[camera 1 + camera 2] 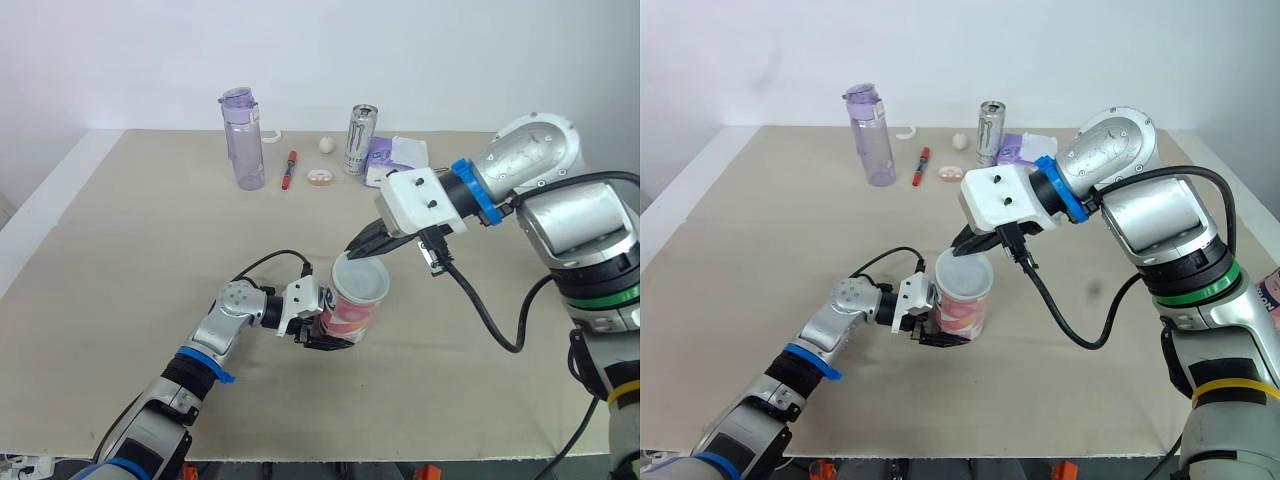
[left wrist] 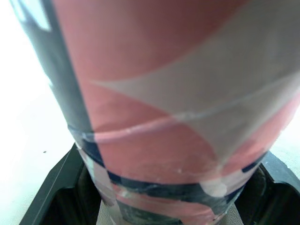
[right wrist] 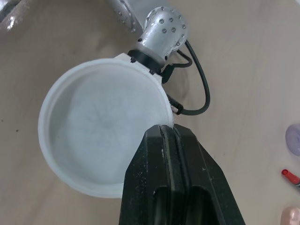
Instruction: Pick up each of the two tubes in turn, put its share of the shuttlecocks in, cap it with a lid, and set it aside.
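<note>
the pink-and-white tube (image 1: 350, 312) stands upright near the middle of the counter (image 1: 130, 230), its lower part clamped between the fingers of the left claw (image 1: 322, 338). the translucent white lid (image 1: 360, 280) lies over the tube's mouth, and the right claw (image 3: 169, 130) has its fingers pinched tight on the lid's rim. the step in hand looks like capping; whether the lid is fully seated i cannot tell. next, i judge, the lid needs pressing down square while the left claw steadies the tube, then a release by the right claw. a water bottle (image 1: 243, 140), a can (image 1: 360, 140) and a red pen (image 1: 290, 168) are at the far edge
</note>
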Motion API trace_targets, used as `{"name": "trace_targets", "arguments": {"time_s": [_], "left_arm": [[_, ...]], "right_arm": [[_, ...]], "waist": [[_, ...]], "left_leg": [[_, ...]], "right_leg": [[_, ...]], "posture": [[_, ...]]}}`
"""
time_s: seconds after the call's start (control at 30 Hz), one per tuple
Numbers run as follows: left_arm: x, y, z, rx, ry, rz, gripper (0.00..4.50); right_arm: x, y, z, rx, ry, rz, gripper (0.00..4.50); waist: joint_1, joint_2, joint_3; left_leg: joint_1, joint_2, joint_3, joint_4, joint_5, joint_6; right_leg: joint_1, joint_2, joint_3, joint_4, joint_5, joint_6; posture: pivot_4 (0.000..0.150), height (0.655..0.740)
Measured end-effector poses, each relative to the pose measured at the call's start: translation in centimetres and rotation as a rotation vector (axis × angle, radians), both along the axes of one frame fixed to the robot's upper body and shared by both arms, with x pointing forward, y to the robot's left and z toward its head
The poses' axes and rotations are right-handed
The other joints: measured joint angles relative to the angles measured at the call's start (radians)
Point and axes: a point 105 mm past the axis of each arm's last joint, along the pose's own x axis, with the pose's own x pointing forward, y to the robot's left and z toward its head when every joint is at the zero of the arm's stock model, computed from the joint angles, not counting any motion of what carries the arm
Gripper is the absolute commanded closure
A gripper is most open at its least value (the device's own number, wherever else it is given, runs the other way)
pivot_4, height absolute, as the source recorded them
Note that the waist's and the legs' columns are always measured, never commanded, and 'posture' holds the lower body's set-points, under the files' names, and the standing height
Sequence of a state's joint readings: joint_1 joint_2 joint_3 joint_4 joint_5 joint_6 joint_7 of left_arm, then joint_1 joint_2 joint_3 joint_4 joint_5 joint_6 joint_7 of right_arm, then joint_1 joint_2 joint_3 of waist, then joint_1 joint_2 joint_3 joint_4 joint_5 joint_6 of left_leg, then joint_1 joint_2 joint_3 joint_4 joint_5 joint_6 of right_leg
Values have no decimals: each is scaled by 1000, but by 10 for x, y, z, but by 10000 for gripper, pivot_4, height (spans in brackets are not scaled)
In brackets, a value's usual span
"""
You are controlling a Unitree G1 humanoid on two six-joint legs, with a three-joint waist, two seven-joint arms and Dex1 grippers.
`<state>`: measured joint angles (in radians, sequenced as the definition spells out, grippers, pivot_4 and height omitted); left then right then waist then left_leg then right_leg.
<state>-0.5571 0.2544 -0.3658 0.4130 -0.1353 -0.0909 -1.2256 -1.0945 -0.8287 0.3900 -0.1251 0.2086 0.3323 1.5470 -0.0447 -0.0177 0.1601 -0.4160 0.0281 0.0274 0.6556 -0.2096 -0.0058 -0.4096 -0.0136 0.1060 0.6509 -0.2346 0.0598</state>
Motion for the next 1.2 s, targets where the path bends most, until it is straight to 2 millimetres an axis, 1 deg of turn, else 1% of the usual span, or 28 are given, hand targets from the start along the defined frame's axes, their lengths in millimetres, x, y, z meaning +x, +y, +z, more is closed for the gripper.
{"name": "trace_targets", "arguments": {"time_s": [0.5, 0.57, 0.6, 0.63, 0.67, 0.7, 0.73, 0.77, 0.9, 0.97, 1.1, 1.13, 1.2], "left_arm": [[0, 0, 0, 0, 0, 4, 13394], [1, 0, 0, 0, 0, 4, 13394], [1, 0, 0, 0, 0, 5, 13394], [1, 1, 0, 0, 0, 6, 13394], [1, 1, 0, 0, 0, 7, 13394], [1, 1, 0, 1, 0, 8, 13394], [1, 1, 0, 2, 0, 8, 13394], [1, 2, 0, 2, 0, 9, 13394], [2, 2, 0, 2, 0, 12, 13394], [2, 2, 1, 3, 1, 11, 13394], [2, 2, 1, 4, 3, 12, 13394], [2, 3, 1, 4, 3, 12, 13394], [2, 3, 1, 6, 3, 13, 13394]], "right_arm": [[1, -3, -6, -26, -32, 16, 43777], [1, -3, -6, -26, -29, 16, 38223], [1, -3, -7, -26, -26, 16, 36494], [1, -4, -7, -27, -22, 16, 32587], [1, -4, -8, -26, -19, 14, 25664], [1, -4, -7, -26, -19, 14, 24211], [1, -3, -7, -20, -20, 15, 18307], [1, -2, -6, -11, -21, 16, 16801], [1, -2, -2, 31, 6, 1, 16801], [2, -6, 11, 107, 17, -35, 16801], [2, -12, 25, 189, 42, -79, 16801], [1, -16, 36, 271, 76, -112, 16801], [-4, -21, 47, 376, 127, -145, 16801]], "waist": [[0, 0, 0], [0, 0, 0], [0, 0, 0], [0, 0, 0], [0, 0, 0], [0, 0, 0], [0, 0, 0], [0, 0, 0], [-1, 0, 0], [0, 0, 0], [-1, 0, 0], [-1, 0, 0], [-1, -1, 0]], "left_leg": [[0, 0, 0, 0, 0, 0], [0, 0, 0, 0, 0, 0], [0, 0, 0, 0, 0, 0], [0, 0, 0, 0, 0, 0], [0, 0, 0, 0, 0, 0], [1, 0, 0, 0, 0, 0], [1, 0, 0, 0, 0, 0], [1, 1, 0, 0, 0, 0], [1, 1, 0, 0, 0, 0], [1, 1, 0, 0, 0, 0], [1, 1, 0, 0, 0, 0], [1, 1, 0, 0, 0, 0], [1, 1, 0, 0, 0, 0]], "right_leg": [[0, 0, 0, 0, 0, 0], [0, 0, 0, 0, 0, 0], [0, 0, 0, 0, 0, 0], [0, 0, 0, 0, 0, 0], [0, 0, 0, 0, 0, 0], [0, 0, 0, 0, 0, 0], [0, 0, 0, 0, 0, -1], [1, 0, 0, 0, 0, -1], [0, 0, 0, 0, 1, -1], [0, 0, 0, 0, 1, -2], [0, 0, 0, 0, 1, -2], [0, 0, 0, 0, 1, -2], [0, 0, -1, 0, 1, -2]], "posture": [[1500, 7400], [1500, 7400], [1500, 7400], [1500, 7400], [1500, 7400], [1500, 7400], [1500, 7400], [1500, 7400], [1500, 7400], [1500, 7400], [1500, 7400], [1500, 7400], [1500, 7400]]}}
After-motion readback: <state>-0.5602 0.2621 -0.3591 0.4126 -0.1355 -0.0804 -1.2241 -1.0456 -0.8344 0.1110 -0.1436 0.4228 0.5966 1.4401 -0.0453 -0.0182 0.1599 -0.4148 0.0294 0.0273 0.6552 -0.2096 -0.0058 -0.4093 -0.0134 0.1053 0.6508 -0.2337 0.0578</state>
